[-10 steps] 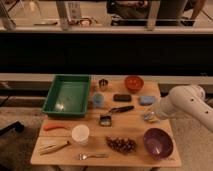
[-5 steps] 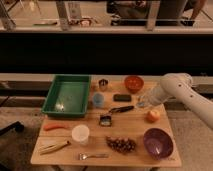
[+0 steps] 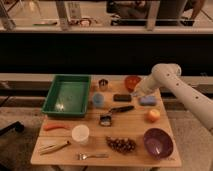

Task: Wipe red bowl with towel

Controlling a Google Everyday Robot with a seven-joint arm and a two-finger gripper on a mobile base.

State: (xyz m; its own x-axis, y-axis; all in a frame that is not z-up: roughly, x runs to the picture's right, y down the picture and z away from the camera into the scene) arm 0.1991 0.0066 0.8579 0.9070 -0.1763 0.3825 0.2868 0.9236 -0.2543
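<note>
The small orange-red bowl (image 3: 131,81) stands at the back of the wooden table, right of the middle. My gripper (image 3: 136,93) hangs from the white arm, which comes in from the right, and sits just at the bowl's front right rim. A small pale blue cup stands left of the bowl, beside the green tray, about a hand's width from the gripper. I see nothing in the gripper.
A brighter blue block (image 3: 147,100) lies right of the gripper. A green tray (image 3: 66,95) is at the left, with a metal cup (image 3: 103,84) and a black bar (image 3: 121,97) nearby. An orange fruit (image 3: 153,115), a purple bowl (image 3: 158,141), grapes (image 3: 121,145) and a white cup (image 3: 80,134) are in front.
The arm has swung left and back, from the table's right edge, over the blue block, to the red bowl's front rim. The objects have not moved.
</note>
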